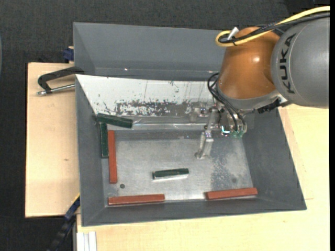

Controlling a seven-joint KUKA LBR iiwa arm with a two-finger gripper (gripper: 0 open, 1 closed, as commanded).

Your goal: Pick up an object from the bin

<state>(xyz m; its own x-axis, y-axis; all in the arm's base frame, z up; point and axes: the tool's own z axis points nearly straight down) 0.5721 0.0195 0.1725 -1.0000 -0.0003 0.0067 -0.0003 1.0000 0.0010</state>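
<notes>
arm (309, 51) cut off rt edge, dark speck (122, 186) too small to ID

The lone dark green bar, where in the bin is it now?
In the camera view the lone dark green bar lies flat mid-floor, below and left of the gripper, just up and right of the bottom-left red-brown bar.

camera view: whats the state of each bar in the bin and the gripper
gripper, over bare floor right of the middle
middle green bar, lying flat, alone
back green bar, lying in the back left corner
left green bar, flat along the left wall
left red bar, flat beside the left green bar
front left red bar, flat along the front wall
front right red bar, flat along the front wall
</notes>
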